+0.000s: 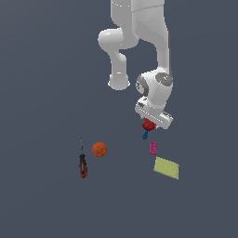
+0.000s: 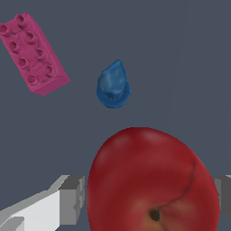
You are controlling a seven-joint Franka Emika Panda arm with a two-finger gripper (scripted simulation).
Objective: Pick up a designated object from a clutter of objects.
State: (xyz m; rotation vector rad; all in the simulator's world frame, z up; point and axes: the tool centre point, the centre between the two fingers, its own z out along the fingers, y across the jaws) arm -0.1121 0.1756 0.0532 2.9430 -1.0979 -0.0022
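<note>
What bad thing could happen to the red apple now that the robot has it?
1. The red apple is round and glossy, and the gripper fingers touch only its two sides, so it might slip out.
2. If it drops, the blue piece and pink block lie close below, and it could knock them.
3. It could also roll away toward the yellow-green pad.

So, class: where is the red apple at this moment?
The red apple sits between the gripper fingers, right of centre in the exterior view, just above the blue piece.
</note>
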